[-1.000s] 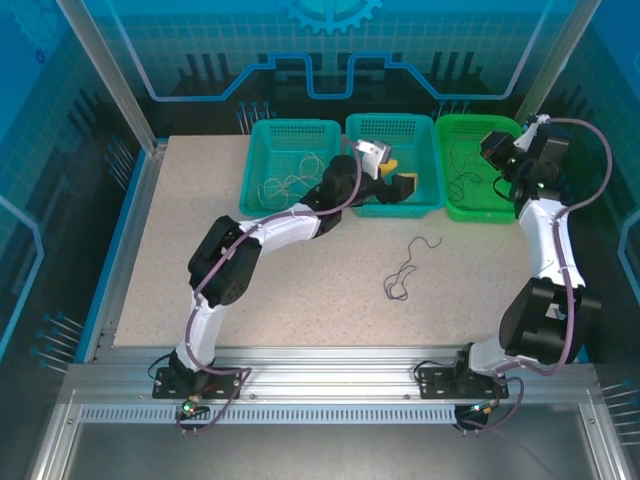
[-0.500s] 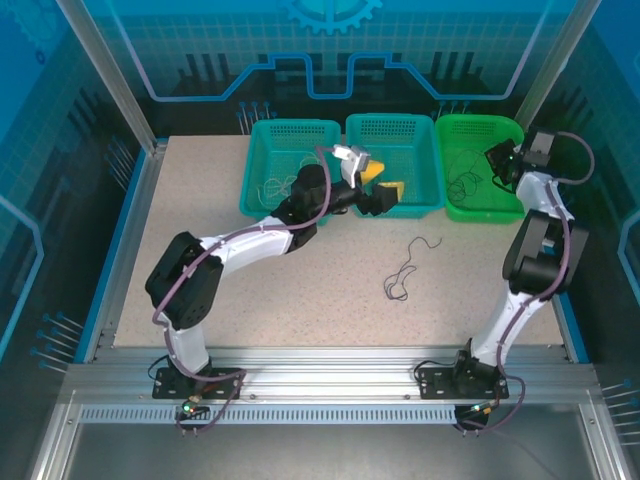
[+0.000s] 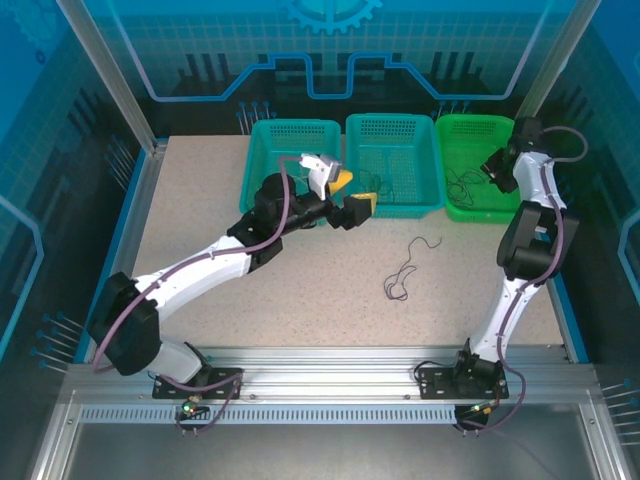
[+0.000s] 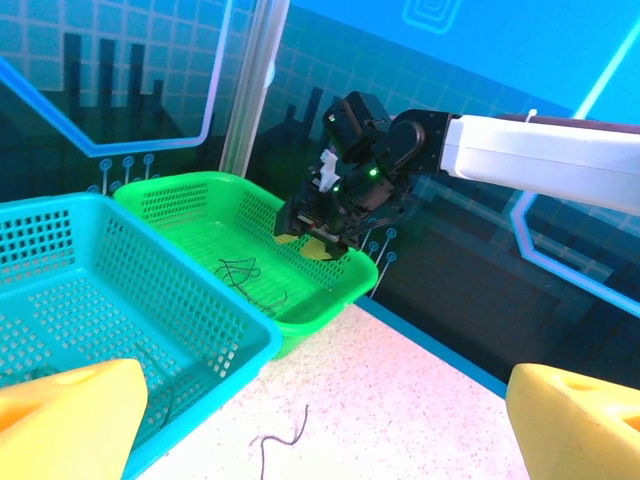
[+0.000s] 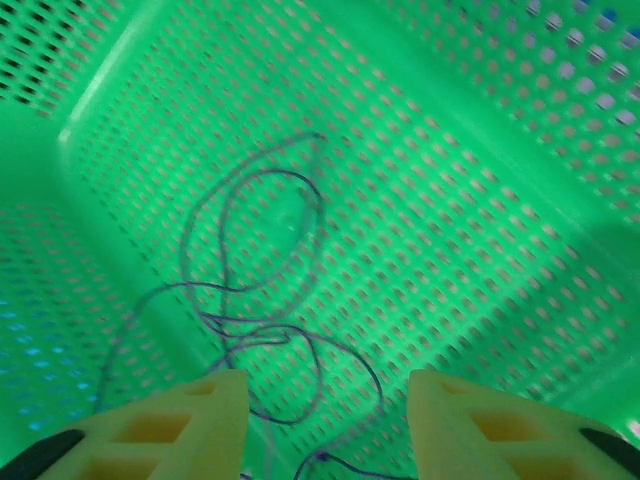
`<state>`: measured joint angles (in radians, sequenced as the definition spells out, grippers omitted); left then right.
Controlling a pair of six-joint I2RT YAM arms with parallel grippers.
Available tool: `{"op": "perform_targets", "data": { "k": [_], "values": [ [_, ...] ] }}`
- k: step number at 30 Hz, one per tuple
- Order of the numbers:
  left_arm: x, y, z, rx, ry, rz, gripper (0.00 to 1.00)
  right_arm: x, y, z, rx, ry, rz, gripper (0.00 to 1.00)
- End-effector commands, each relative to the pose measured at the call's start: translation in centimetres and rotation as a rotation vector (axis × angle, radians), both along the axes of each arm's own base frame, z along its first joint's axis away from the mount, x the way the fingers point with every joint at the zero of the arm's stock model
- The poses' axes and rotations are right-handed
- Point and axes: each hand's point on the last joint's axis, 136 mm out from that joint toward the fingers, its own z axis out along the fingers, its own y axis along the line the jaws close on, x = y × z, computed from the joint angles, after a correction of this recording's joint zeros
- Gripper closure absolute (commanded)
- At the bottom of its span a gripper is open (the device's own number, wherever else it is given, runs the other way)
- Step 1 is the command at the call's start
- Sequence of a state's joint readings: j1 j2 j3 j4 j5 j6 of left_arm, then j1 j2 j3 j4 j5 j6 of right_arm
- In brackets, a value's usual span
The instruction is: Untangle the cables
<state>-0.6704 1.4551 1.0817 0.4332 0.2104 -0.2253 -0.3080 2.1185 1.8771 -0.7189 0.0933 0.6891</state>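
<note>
The loose purplish-black thin wire strand [image 3: 405,272] lies near the front of the middle teal plastic mesh basket [image 3: 390,118], slanting toward its right corner, closer to the empty, spread-open left gripper [image 3: 352,195] at its front-left corner than to the open right gripper [image 3: 497,165] off to its right.

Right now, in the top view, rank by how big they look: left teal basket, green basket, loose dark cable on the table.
Largest, tied: left teal basket and green basket, alike in size.
Smallest: loose dark cable.
</note>
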Motion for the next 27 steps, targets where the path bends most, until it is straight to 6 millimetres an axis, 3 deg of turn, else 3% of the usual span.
{"op": "perform_targets", "data": {
  "k": [1,3,7,11,14,18,20,24,27],
  "values": [
    [-0.4,1.3,-1.0,0.052,0.011,0.047,0.06,-2.6,-0.2,2.8,-0.084,0.044,0.009,0.53],
    [-0.7,1.5,-0.8,0.054,0.011,0.049,0.06,-2.7,0.5,3.6,-0.072,0.004,0.049,0.55],
    [-2.1,2.0,-0.3,0.045,-0.007,0.018,0.05,-3.4,4.8,5.8,0.034,-0.162,0.18,0.56],
    [-4.2,3.8,-0.5,0.104,-0.035,0.028,0.04,-7.1,8.5,8.8,-0.032,-0.264,0.239,0.55],
    [-6.1,5.3,-1.6,0.214,-0.041,0.03,0.03,-11.2,11.5,9.1,-0.07,-0.266,0.27,0.55],
    [-8.2,7.4,-3.2,0.338,-0.012,0.028,0.02,-16.7,17.3,6.2,-0.144,-0.143,0.436,0.55],
    [-9.0,8.3,-3.7,0.386,0.011,0.028,0.01,-18.8,19.0,4.1,-0.153,-0.042,0.477,0.55],
    [-10.3,9.2,-5.0,0.427,0.055,0.01,0.01,-22.5,23.8,-1.2,-0.129,0.151,0.647,0.54],
    [-10.2,9.3,-6.0,0.419,0.087,0.02,0.01,-23.6,25.2,-4.1,-0.146,0.26,0.697,0.52]
  ]
}}
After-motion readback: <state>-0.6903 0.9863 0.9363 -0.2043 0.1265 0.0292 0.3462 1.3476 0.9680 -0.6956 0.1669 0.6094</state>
